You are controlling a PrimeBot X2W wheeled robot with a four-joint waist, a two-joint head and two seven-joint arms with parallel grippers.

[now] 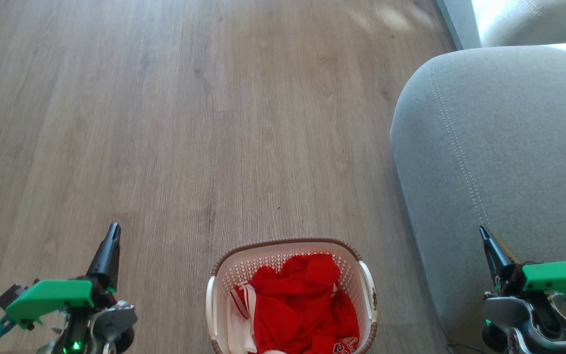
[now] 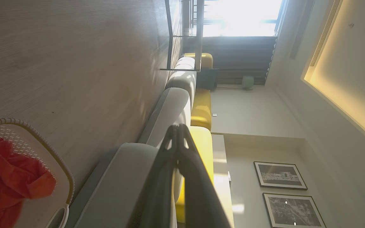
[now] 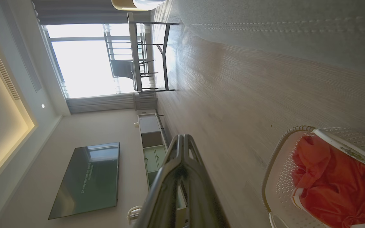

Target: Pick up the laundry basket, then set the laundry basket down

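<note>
One laundry basket [image 1: 283, 241] — cream perforated walls, brown woven rim, red and white clothes; left gripper [image 1: 112, 233], right gripper [image 1: 484, 235] both clenched — clear of it.

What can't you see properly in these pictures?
Head view: the near end of the laundry basket is cut off by the bottom edge.
Head view: its bottom is hidden under the red clothes.
Right wrist view: words on the dark screen are too small to read.
Right wrist view: glare washes out the window.
Left wrist view: the framed pictures are too small to make out.
</note>
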